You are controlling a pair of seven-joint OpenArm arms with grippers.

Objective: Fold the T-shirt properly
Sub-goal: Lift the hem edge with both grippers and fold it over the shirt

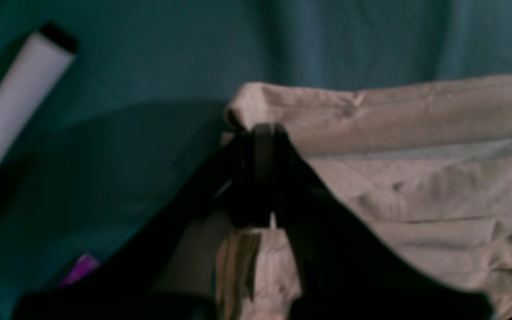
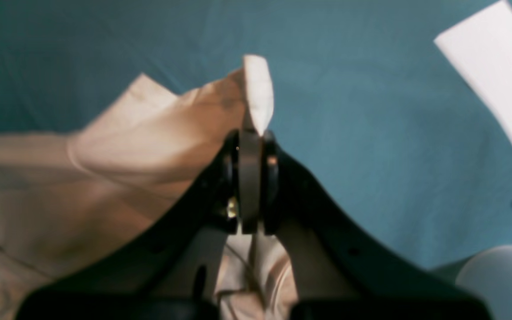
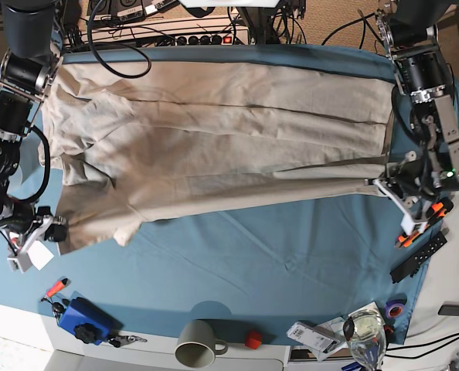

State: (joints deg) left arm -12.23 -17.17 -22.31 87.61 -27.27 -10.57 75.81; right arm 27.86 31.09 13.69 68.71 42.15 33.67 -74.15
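The beige T-shirt (image 3: 214,131) lies spread across the blue table cloth (image 3: 276,263), stretched from left to right and slightly wrinkled. My left gripper (image 3: 385,184) is at the shirt's right edge. In the left wrist view the left gripper (image 1: 262,133) is shut on a folded hem of the T-shirt (image 1: 416,178). My right gripper (image 3: 53,230) is at the shirt's lower left corner. The right wrist view shows the right gripper (image 2: 251,142) shut on a corner of the T-shirt (image 2: 149,133), with a tip of cloth sticking up past the jaws.
Along the near edge stand a mug (image 3: 198,342), a blue object (image 3: 83,318), a small red piece (image 3: 252,338) and a glass (image 3: 365,332). A black remote (image 3: 419,256) lies at the right. Cables and a power strip (image 3: 198,37) run along the back.
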